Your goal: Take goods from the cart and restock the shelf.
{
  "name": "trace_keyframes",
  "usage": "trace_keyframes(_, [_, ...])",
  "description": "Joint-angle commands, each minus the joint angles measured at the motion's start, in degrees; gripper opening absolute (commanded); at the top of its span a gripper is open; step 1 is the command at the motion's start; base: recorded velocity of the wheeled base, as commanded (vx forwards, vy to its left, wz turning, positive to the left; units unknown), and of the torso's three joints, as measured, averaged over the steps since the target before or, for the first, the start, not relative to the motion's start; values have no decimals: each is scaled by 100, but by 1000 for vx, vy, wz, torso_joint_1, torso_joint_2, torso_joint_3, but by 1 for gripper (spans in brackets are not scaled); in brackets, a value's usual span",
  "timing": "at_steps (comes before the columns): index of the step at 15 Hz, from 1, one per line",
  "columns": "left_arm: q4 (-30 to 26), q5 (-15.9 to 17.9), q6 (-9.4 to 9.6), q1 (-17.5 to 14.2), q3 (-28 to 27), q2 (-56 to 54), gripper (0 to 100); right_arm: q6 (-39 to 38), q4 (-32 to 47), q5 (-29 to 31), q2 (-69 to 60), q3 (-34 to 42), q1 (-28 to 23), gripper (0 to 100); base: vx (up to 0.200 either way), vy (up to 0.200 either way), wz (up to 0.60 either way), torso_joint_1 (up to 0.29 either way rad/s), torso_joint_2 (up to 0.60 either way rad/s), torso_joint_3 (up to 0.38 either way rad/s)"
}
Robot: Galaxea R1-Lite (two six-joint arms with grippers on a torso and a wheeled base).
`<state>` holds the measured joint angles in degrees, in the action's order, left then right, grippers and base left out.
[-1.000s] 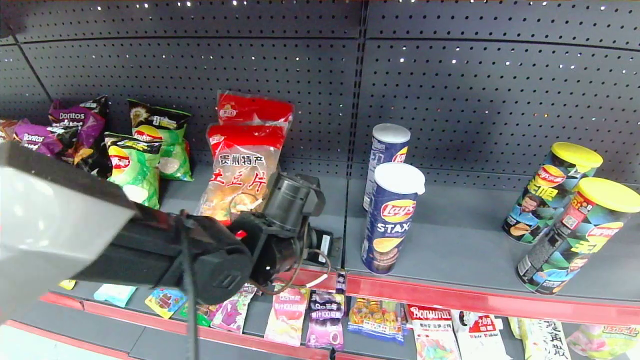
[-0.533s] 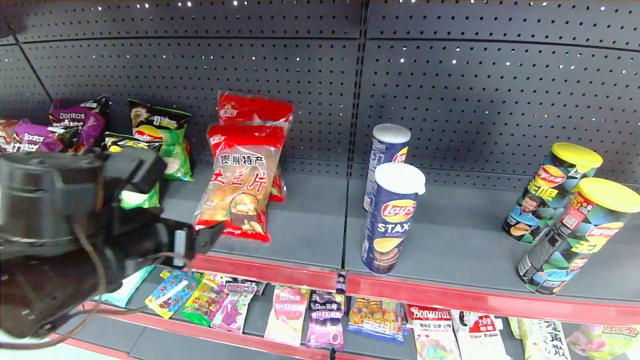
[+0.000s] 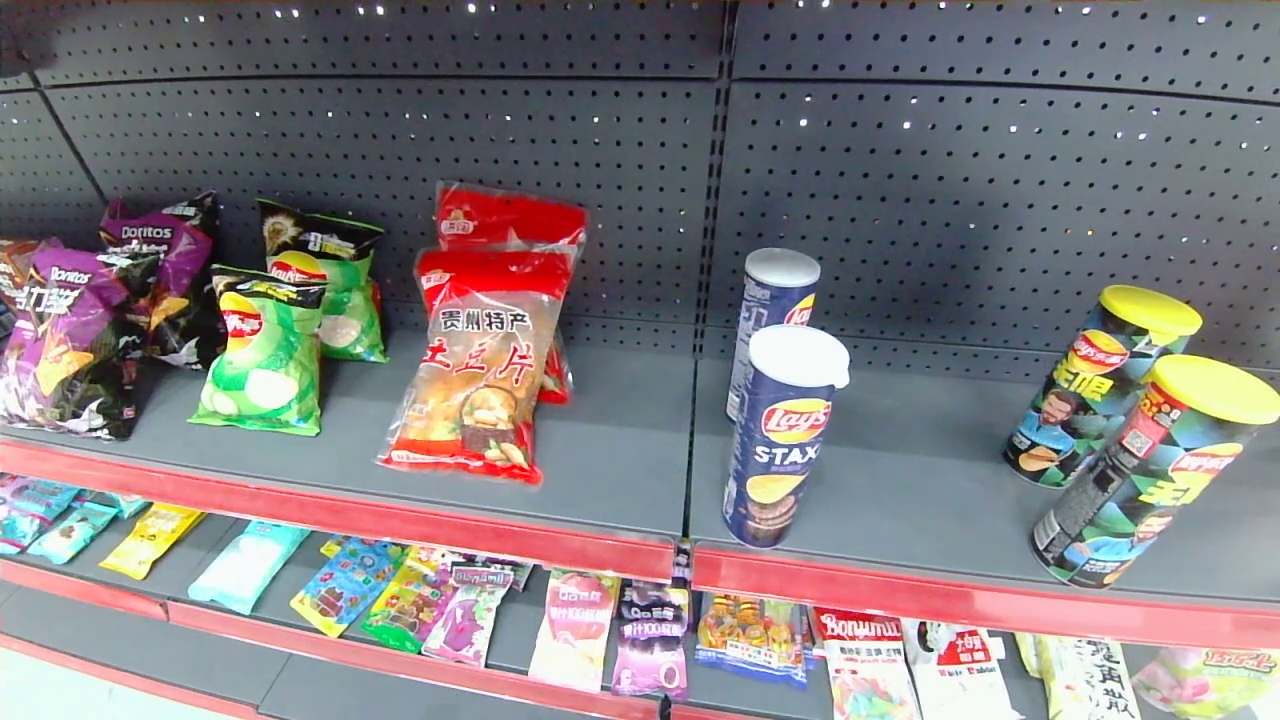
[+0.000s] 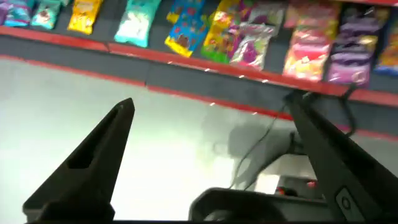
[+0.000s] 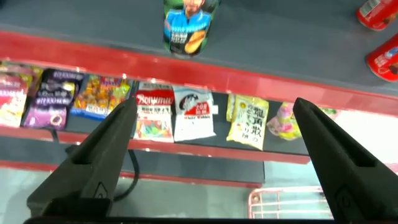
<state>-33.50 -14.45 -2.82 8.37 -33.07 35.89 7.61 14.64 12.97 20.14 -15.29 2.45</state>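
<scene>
Shelf: wide gap btwn red bag & blue can.

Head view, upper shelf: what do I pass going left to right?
Purple chip bags → green chip bags → red potato-slice bags → blue chip cans → yellow-lidded cans.

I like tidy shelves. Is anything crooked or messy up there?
A little. The front red bag slumps crookedly against the rear red bag, and the white lid on the front blue can seems to stick out on one side. Nothing is spilled.
</scene>
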Motion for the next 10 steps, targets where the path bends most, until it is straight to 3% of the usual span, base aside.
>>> trace_keyframes(1, [-60,135,-26,-134,29,-829,100,65,179,30,-247,-1,-25,100,0,0,0,0,0,0])
trace_keyframes(3, [133,135,-26,-134,152,-829,100,294,487,65,-555,-1,-17,100,0,0,0,0,0,0])
trace_keyframes(9, [151,179,79,-126,196,-847,100,417,839,100,-854,8,-8,100,0,0,-600,2,2,1])
trace_keyframes(10, [160,179,97,-126,222,-864,100,426,821,92,-845,-1,27,100,0,0,0,0,0,0])
